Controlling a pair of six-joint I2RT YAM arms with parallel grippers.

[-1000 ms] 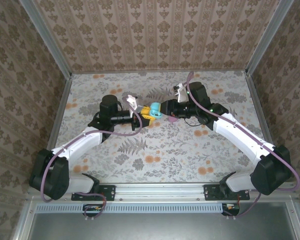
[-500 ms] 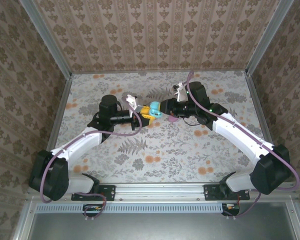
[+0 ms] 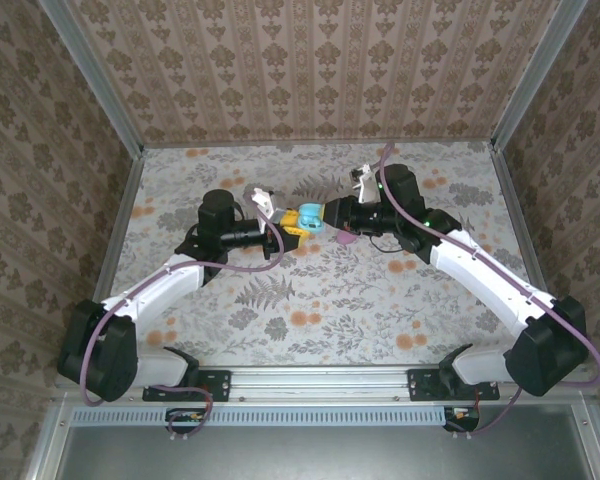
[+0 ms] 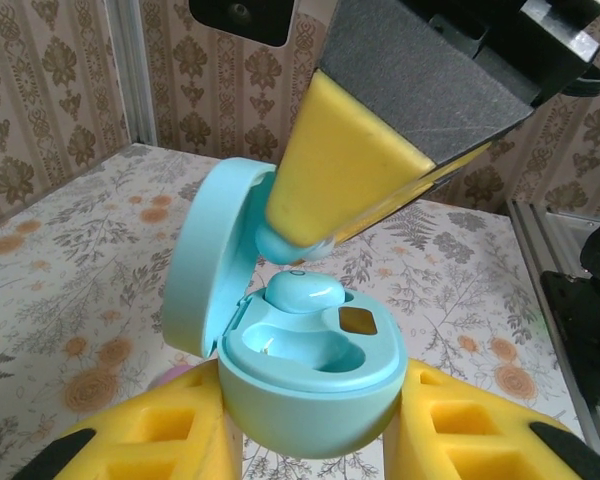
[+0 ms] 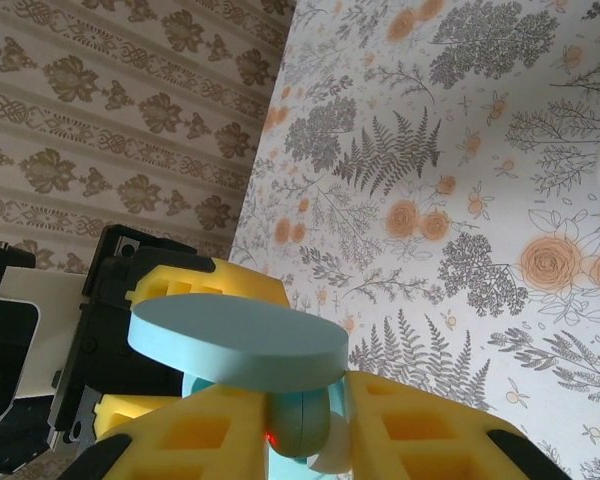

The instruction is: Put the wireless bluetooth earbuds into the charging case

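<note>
A teal charging case [image 4: 310,375] sits between the yellow fingers of my left gripper [image 4: 310,425], lid [image 4: 205,255] swung open to the left. One teal earbud [image 4: 302,292] rests in the far slot; the near slot [image 4: 305,350] is bare. Just above the case hangs a second teal earbud [image 4: 285,242], pinched by my right gripper [image 5: 305,432]. In the right wrist view that earbud [image 5: 302,425] shows between the yellow pads under the lid [image 5: 235,343]. From the top view both grippers meet mid-table at the case [image 3: 308,219].
A small pink object [image 3: 347,240] lies on the floral tabletop just right of the case. A white piece [image 3: 263,197] shows behind the left gripper. Patterned walls and metal rails [image 3: 130,200] fence the table.
My right gripper has shut tighter on the teal earbud, and its wrist has lifted a little over the case. The left arm holds still.
</note>
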